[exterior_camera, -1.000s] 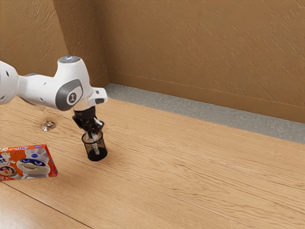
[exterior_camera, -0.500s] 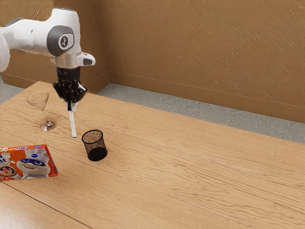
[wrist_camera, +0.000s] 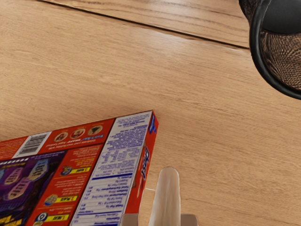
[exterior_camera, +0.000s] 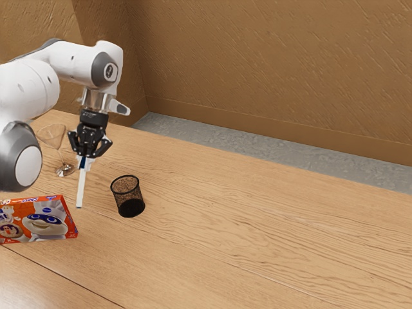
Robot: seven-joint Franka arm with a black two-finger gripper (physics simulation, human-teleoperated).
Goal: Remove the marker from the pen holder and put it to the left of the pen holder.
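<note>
Marker (exterior_camera: 80, 188) hanging nearly upright, folks, a slim pale stick with a blue band at the top, and the black gripper (exterior_camera: 84, 158) has it pinched firmly between two fingers! It's clear of the pen holder (exterior_camera: 128, 197), over on the exterior view's left of it; whether its rounded tip touches wood, I can't tell. And what a holder: black wire mesh, a thick round rim, a solid dark base, standing upright with nothing inside. All this on a tabletop (exterior_camera: 257, 238) of honey-coloured wood, wavy grain running along it and a dark seam crossing, with a brown, rough-scored wall (exterior_camera: 270, 71) behind.

Now the obstacles! Beside the marker sits a carton (exterior_camera: 45, 221), glossy orange-red, flat-sided and sharp-cornered; beyond the gripper, a clear stemmed glass (exterior_camera: 51, 137) with a flared bowl and round foot.

And the print! The carton's front carries a white-hatted, blue-masked doughboy with a small blue logo, too tiny to read. In the wrist view there's a barcode, a white panel of fine blue type, numbered yellow tabs, and "Ghost" in blue along the narrow side.
</note>
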